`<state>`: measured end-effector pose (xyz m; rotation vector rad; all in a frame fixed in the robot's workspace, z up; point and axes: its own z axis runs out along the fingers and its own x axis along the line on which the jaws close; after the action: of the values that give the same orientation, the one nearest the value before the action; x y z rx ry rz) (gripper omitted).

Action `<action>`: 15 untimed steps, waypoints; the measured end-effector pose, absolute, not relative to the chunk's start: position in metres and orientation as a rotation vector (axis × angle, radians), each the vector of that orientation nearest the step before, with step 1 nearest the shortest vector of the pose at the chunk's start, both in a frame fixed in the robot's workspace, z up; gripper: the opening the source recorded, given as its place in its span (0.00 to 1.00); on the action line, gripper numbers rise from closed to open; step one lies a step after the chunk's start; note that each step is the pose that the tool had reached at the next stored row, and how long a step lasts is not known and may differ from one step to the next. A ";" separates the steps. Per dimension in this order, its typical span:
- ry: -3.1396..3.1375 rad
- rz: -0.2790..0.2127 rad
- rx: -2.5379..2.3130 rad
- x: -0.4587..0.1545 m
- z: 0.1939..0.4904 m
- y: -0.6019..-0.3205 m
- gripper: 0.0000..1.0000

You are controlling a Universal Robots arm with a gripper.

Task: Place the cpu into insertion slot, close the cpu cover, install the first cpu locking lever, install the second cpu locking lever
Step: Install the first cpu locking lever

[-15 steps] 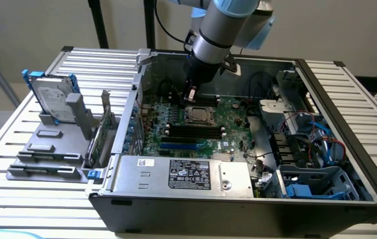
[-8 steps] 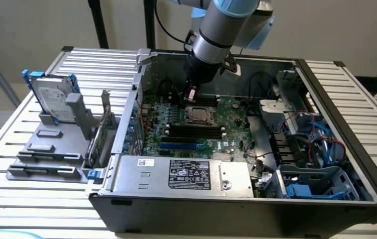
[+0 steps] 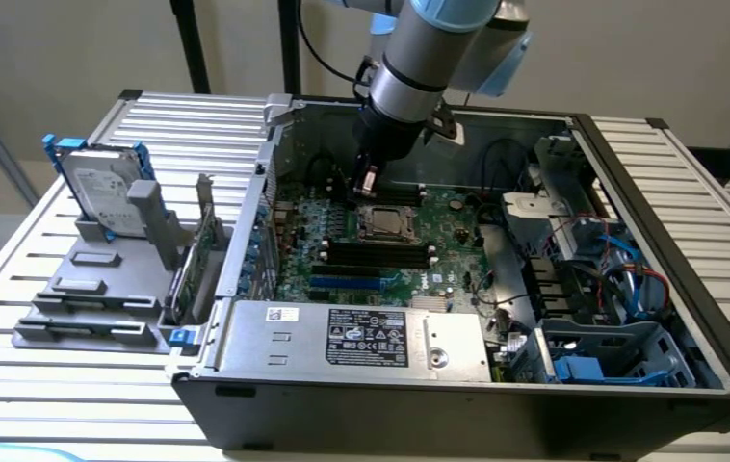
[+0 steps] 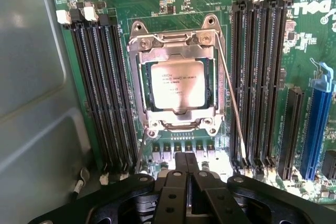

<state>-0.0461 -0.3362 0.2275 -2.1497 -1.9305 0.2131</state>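
Note:
The cpu point(image 4: 176, 85) lies flat in the insertion slot point(image 4: 210, 22), its pale face showing through the window of the cpu cover point(image 4: 173, 43), which is folded down over it. A thin wire locking lever point(image 4: 232, 103) runs along one side of the socket. The end of a second locking lever point(image 4: 142, 148) pokes out at the opposite corner. My gripper point(image 4: 187, 161) is shut with nothing between its fingers, a short way from the socket edge. In the exterior view the gripper point(image 3: 368, 183) hangs just behind the socket point(image 3: 384, 222) on the green motherboard point(image 3: 456, 217).
Black memory slots point(image 4: 102, 87) flank the socket on both sides, and a blue expansion slot point(image 4: 315, 124) lies beyond. The open computer case point(image 3: 673, 241) walls surround the board. A power supply point(image 3: 365, 337) sits at the front and a hard drive point(image 3: 102, 192) stands on the exterior view's left.

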 end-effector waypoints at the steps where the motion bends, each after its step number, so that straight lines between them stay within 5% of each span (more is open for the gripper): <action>1: -1.930 0.212 -2.149 -0.048 0.229 -0.337 0.11; 15: -1.821 0.165 -2.211 -0.060 0.241 -0.338 0.11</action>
<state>-0.0598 -0.3381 0.2406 -2.2108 -1.8207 0.1649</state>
